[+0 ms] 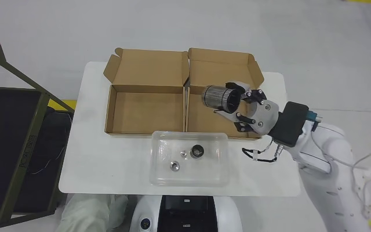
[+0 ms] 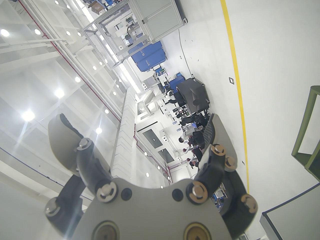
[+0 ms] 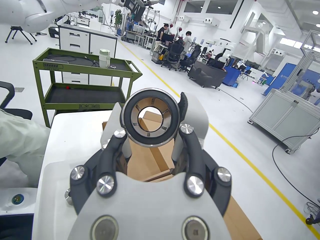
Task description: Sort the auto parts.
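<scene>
- Clear tray (image 1: 155,168): sits at the near edge of the white table (image 1: 93,145). It holds a black ring (image 1: 197,151) and two small metal parts (image 1: 174,166), lying apart from each other.
- Right gripper (image 1: 232,100): pinches a ribbed metal cylinder (image 1: 217,97) by its sides. The cylinder is held on its side, clear of the table, just beyond the tray and above the right cardboard box (image 1: 200,122).
- Left cardboard box (image 1: 145,110): stands open, touching the right box side by side.
- Left gripper (image 2: 136,128): fingers spread wide with nothing between them, facing the room.
</scene>
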